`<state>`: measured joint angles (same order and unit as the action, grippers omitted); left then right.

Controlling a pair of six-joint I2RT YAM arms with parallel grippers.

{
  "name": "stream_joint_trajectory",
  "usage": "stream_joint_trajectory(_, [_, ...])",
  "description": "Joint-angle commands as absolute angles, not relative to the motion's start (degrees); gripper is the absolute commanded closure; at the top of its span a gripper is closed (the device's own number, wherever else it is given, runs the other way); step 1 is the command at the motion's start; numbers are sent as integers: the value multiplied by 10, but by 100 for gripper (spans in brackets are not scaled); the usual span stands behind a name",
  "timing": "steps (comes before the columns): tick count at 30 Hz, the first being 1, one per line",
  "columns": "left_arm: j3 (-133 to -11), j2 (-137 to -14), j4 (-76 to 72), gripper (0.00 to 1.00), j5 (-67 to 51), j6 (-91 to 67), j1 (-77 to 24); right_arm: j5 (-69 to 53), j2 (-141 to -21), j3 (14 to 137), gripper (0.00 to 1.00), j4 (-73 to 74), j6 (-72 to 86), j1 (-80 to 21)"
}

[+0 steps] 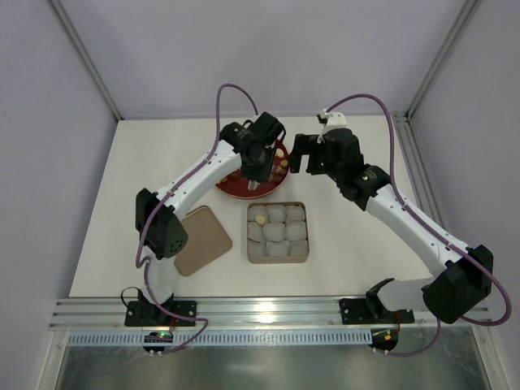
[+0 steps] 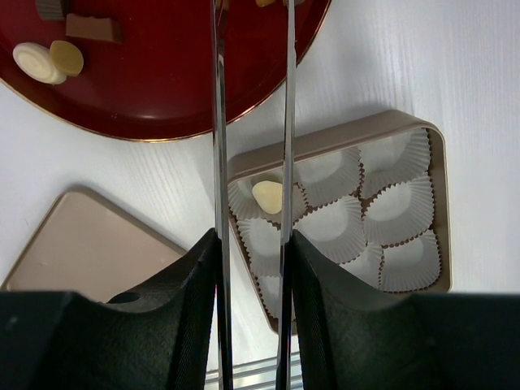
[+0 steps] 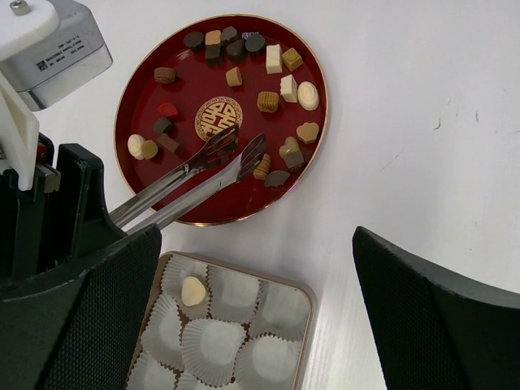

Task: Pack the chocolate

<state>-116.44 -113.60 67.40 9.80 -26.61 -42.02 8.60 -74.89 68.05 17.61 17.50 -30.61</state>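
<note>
Several small chocolate pieces [image 3: 268,101] in dark brown, tan and cream lie on a red round plate [image 3: 244,205] around a gold-patterned disc [image 3: 218,118]. My left gripper [image 2: 253,244] is shut on metal tongs [image 3: 195,175]. The tong tips hang over the plate, slightly apart and empty, beside a tan piece [image 3: 262,166]. A gold box [image 1: 277,258] of white paper cups holds one cream heart-shaped piece [image 3: 192,289] in its far left cup; that piece also shows in the left wrist view [image 2: 268,196]. My right gripper [image 3: 256,244] is open and empty, above the table right of the plate.
The box's tan lid [image 1: 201,239] lies flat to the left of the box. The plate [image 1: 231,188] sits just behind the box. White walls and metal posts enclose the table at the back and sides.
</note>
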Motion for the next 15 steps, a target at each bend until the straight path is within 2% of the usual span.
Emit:
stream_joint_trajectory(1, [-1167,-1145,650,62,90,-258,-419,83,-734,701,0,166,175,-304])
stream_joint_trajectory(15, [-1159,-1179,632,62,100,-255,-417,85,-729,700,0,171,173,-304])
